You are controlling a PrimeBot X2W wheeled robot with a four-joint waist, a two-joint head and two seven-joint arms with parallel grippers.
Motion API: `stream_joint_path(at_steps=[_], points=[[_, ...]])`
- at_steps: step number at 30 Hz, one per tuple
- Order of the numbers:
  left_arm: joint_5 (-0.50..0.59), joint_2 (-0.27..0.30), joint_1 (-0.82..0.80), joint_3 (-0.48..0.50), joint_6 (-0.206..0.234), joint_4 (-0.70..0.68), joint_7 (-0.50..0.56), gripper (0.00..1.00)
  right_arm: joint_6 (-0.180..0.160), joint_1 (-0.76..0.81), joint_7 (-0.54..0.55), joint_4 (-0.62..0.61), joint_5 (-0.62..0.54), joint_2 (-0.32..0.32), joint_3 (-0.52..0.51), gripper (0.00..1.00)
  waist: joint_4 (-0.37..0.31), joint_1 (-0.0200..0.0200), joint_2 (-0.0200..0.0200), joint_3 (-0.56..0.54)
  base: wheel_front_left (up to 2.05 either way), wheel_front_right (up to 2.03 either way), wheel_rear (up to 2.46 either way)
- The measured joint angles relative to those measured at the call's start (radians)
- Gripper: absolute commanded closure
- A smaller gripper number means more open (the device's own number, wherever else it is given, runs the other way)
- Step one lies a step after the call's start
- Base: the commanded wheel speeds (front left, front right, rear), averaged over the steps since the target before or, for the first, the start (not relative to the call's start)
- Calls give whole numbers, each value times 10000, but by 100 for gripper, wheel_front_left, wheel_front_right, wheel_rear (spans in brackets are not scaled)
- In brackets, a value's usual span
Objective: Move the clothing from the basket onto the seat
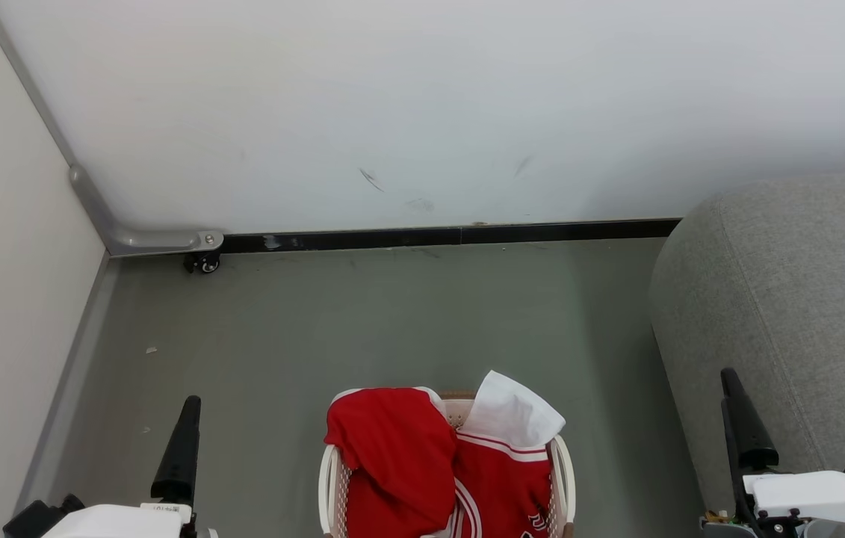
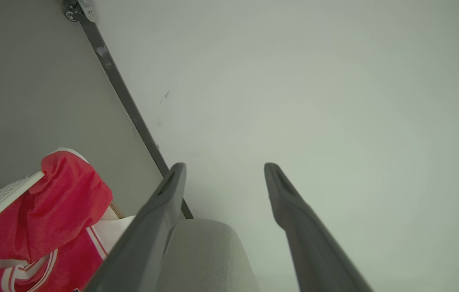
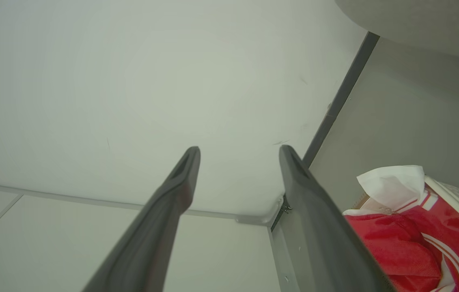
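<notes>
The cream basket (image 1: 328, 467) stands on the floor at the bottom centre of the head view, full of the clothing. A plain red garment (image 1: 392, 456) drapes over its left rim. Beside it lies a red striped jersey (image 1: 504, 478) with a white panel sticking up. The light-grey seat (image 1: 788, 299) rises at the right, close to the basket. My left gripper (image 1: 190, 407) is at the lower left and my right gripper (image 1: 730, 377) at the lower right, both apart from the basket. In the wrist views the left gripper (image 2: 225, 166) and the right gripper (image 3: 239, 148) are open and hold nothing.
Grey floor (image 1: 392, 321) stretches from the basket to a white wall with a black skirting strip (image 1: 452, 236). A pale partition stands at the left, with a small caster wheel (image 1: 205, 263) at its corner.
</notes>
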Motion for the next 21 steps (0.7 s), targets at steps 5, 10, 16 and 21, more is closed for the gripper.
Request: stream_joint_path(at_steps=[5, 10, 16, 21], points=[[754, 6, 0, 0, 90, -217, -178, 0, 0, -39, -174, 4, -725, -2, 61, 0, 25, 46, 0, -42, 0, 0, 0], [1691, 17, 0, -54, 180, -422, -353, 0, 2, -187, -332, 4, -1484, -2, 173, 0, 46, 76, 0, -86, 0, 0, 0], [2951, 86, 0, -270, 255, -663, -550, 0, 2, -188, -525, 19, -2470, -2, 336, 0, 68, 87, 0, -124, 0, 0, 0], [3979, 127, 1, -462, 353, -851, -708, 0, 2, -191, -731, 56, -3432, -2, 412, 0, 86, 70, 0, -134, 0, 0, 0]])
